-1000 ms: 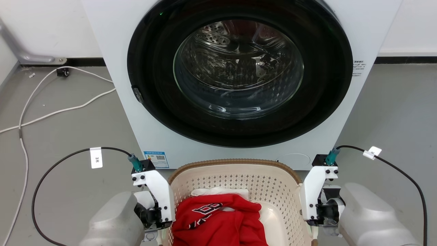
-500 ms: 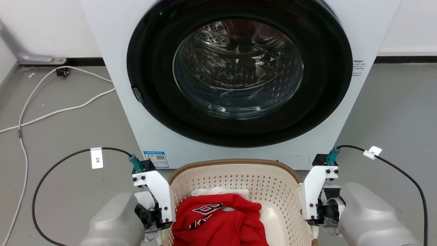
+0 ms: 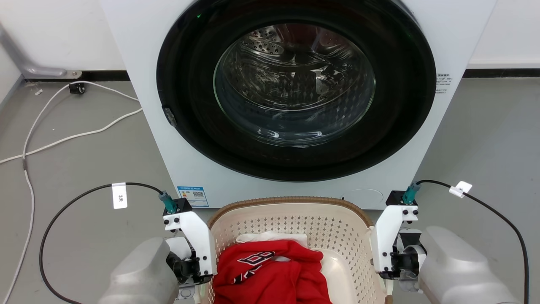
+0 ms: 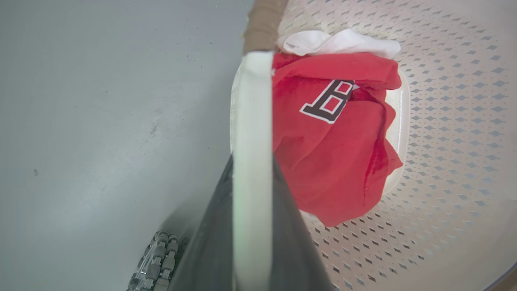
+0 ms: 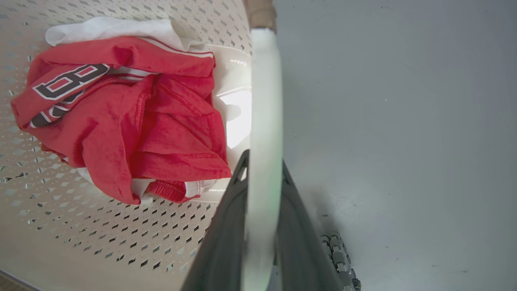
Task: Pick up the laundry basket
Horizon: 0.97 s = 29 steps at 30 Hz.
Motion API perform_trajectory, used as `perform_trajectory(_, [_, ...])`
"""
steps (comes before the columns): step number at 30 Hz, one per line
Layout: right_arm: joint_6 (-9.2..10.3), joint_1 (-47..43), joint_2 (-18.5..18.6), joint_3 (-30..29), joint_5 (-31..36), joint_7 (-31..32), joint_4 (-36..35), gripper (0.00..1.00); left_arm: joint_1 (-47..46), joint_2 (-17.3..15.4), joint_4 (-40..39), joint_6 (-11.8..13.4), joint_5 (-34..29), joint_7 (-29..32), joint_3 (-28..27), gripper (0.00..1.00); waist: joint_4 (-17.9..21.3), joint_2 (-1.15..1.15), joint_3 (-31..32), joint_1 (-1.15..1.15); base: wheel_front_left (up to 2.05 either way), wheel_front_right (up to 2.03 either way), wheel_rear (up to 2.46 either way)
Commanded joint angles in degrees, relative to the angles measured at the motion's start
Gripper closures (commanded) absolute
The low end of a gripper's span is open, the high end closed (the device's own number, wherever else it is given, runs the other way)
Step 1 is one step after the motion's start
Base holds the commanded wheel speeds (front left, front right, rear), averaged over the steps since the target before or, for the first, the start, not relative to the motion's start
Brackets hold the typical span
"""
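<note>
The cream laundry basket point(image 3: 291, 200), with perforated walls and a brown woven-look rim, stands on the grey floor just in front of me. A red garment point(image 3: 270, 274) and a white cloth point(image 3: 270, 237) lie inside it. In the left wrist view, my left gripper point(image 4: 251, 161) is shut on the basket's white left handle point(image 4: 252, 113). In the right wrist view, my right gripper point(image 5: 264, 159) is shut on the white right handle point(image 5: 264, 93). In the head view, both white wrist brackets point(image 3: 190, 249) flank the basket, and the fingers are hidden below them.
A white front-loading washing machine point(image 3: 139, 84) with a shut round glass door point(image 3: 295, 84) stands right behind the basket. White cables point(image 3: 63, 139) lie on the floor at the left. Black wrist cables point(image 3: 76, 198) loop out on both sides.
</note>
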<state>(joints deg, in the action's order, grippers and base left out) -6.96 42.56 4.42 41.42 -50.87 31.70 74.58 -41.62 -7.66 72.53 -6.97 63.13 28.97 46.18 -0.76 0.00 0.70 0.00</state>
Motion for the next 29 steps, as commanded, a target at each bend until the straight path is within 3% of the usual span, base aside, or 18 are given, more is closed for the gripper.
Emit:
perform_trajectory(1, [-0.98,-0.33,-2.85,-0.01,-0.77,-0.44,-1.30,1.00,-0.57,2.66,-1.39,-0.93,0.78,-0.24,0.13,1.00,0.02,0.00,-0.02,0.00,0.00,0.00,0.00])
perform_trajectory(29, [-0.98,-0.97,-2.86,-0.22,-0.62,-0.60,-1.30,1.00,-0.16,2.55,-1.49,-0.93,2.14,-0.86,2.30,1.00,-0.12,0.00,-0.28,0.00,0.00,0.00,0.00])
